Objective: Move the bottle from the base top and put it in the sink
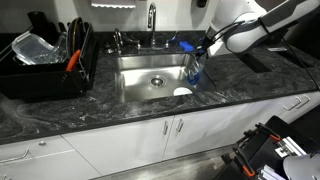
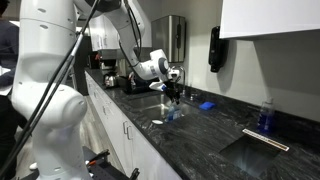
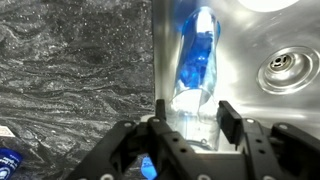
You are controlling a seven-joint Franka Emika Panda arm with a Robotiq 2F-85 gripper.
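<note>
Wrist view. The gripper (image 3: 194, 112) fills the near edge. Its two fingers (image 3: 161, 115) stand on either side of the bottle (image 3: 196, 60) and bear on its clear near end: clamped on it. The bottle runs away from the camera over the steel of the sink (image 3: 250, 40), just right of the basin's left wall. The round drain (image 3: 287, 68) lies right of the bottle, apart from it. The dark marbled worktop (image 3: 70, 70) takes the left half. A small blue item (image 3: 8, 158) sits at the near-left corner, cut off by the frame; I cannot tell what it is.

Exterior view. The white cabinet doors (image 1: 150, 140) are low in the picture, with the worktop (image 1: 250, 85) above them and the sink (image 1: 135, 85) at centre. The bottle (image 1: 192, 68) stands roughly upright inside the sink's right end, close to the right wall. The gripper (image 1: 198, 50) is at its top, and the arm (image 1: 250, 30) comes in from the far right. Whether the bottle's base touches the sink floor cannot be told. A white round object (image 1: 181, 92) lies on the sink floor just near of the bottle. The faucet (image 1: 152, 18) is at the far rim. A black dish rack (image 1: 45, 65) stands on the worktop at left.

Exterior view. A white robot casing (image 2: 45, 100) is nearest, at left. The gripper (image 2: 172, 95) points down over the sink. The bottle (image 2: 169, 110) under it is small and dim, so the grip cannot be read here. A flat blue object (image 2: 206, 104) lies to its right.
</note>
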